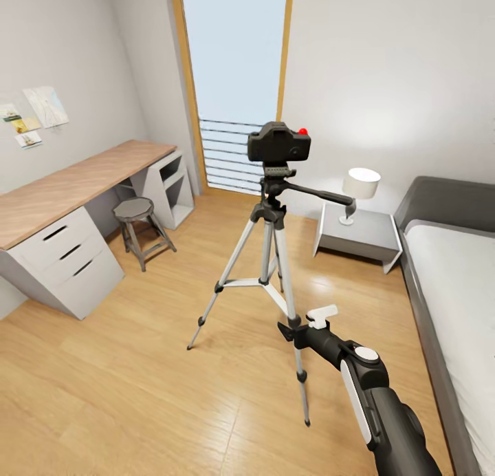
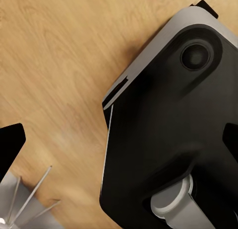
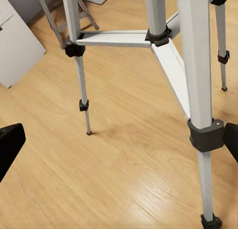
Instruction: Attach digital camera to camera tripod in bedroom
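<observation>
Right gripper (image 1: 311, 322): fingers parted, holding nothing, just beside the near leg of the camera tripod (image 1: 269, 256). Left gripper's finger state cannot be determined. The digital camera (image 1: 278, 143) sits on the tripod head, mid-floor between desk (image 1: 75, 187) and nightstand (image 1: 361, 234). Judgement: camera rigid, light, best gripped across its body; tripod slim, likely easily tipped. No legible writing or brand.

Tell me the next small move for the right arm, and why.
Probably draw the right hand back, away from the tripod. The camera already sits on the tripod's head, and the hand holds nothing, hanging low beside the near leg, where a stray nudge could tip it.
</observation>
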You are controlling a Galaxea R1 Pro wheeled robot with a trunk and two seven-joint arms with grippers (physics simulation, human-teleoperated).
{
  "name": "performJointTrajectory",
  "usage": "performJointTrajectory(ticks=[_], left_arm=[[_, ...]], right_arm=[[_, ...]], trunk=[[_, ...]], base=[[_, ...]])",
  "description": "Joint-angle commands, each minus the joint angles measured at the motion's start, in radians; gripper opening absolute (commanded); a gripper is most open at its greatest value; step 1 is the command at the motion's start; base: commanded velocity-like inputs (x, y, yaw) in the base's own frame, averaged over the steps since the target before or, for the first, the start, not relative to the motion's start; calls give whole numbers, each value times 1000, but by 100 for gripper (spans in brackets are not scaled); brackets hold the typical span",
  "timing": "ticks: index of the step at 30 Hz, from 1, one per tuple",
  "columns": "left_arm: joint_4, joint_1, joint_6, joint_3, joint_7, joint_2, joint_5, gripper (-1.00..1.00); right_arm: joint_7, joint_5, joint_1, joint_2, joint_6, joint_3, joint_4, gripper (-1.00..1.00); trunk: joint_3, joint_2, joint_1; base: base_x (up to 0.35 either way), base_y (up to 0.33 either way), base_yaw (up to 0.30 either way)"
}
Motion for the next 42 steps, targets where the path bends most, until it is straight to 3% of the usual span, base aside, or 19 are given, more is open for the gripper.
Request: performJointTrajectory(ticks=[1,42], left_arm=[[0,-1,4,-8,4,1,6,100],[0,-1,2,-8,4,2,6,100]], right_arm=[[10,10,-1,1,4,-3,-1,100],[9,7,-1,-2,10,-2,-1,100]], trunk=[[-2,-2,0],[-2,-2,0]], base=[[-48,0,0],[-5,0,0]])
